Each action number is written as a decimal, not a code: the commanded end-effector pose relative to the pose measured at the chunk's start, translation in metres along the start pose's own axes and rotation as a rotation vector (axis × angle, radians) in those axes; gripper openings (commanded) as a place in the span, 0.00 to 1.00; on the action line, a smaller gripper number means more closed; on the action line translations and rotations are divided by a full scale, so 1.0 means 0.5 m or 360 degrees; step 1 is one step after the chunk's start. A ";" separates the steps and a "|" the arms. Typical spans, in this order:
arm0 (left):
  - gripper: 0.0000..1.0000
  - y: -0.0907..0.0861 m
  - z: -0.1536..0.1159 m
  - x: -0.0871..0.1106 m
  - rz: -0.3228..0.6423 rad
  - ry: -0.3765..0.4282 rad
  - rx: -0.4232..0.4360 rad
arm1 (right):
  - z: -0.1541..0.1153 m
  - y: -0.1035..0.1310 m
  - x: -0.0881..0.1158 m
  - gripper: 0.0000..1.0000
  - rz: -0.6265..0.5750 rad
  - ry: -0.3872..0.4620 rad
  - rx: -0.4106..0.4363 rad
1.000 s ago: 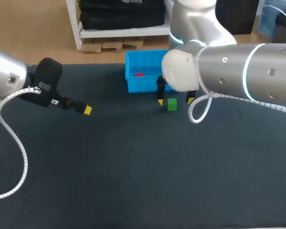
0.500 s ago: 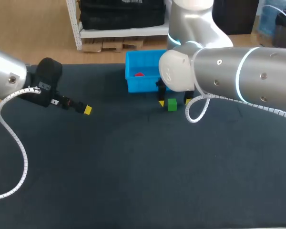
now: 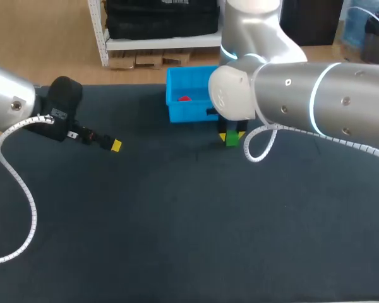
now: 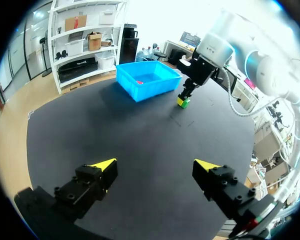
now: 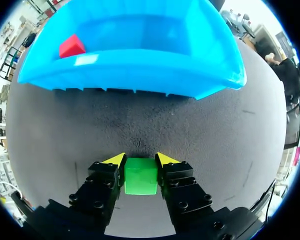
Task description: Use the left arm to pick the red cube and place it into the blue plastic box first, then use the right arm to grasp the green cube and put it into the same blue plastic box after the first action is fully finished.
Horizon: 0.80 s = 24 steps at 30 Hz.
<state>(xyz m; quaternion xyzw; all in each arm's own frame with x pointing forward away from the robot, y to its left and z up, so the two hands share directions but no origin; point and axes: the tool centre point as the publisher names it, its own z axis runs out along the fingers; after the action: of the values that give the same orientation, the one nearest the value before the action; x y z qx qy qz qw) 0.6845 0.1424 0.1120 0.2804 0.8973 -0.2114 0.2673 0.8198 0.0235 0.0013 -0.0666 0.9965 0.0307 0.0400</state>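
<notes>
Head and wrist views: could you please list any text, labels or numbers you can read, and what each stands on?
Nothing readable.
No print shows on the red cube, green cube or blue plastic box.
A small white label on the left arm: too small to read.

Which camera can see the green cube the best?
The right wrist view: the green cube sits big and clear between the right jaws. The head view has the right arm partly covering it; the left wrist view shows it tiny, far off.
</notes>
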 end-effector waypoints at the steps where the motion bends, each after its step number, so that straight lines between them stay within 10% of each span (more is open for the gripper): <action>1: 1.00 0.002 0.001 0.003 0.0004 -0.0012 0.0007 | -0.019 -0.001 0.009 0.00 0.0006 -0.0014 0.0018; 24: 1.00 0.002 0.001 0.003 0.0004 -0.0012 0.0007 | -0.240 -0.002 -0.043 0.00 -0.0048 -0.0350 0.0119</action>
<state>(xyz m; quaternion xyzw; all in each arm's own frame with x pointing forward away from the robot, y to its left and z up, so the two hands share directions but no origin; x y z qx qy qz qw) 0.6845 0.1424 0.1120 0.2804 0.8974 -0.2114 0.2672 0.8433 0.0198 0.1166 -0.0776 0.9900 -0.0016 0.1180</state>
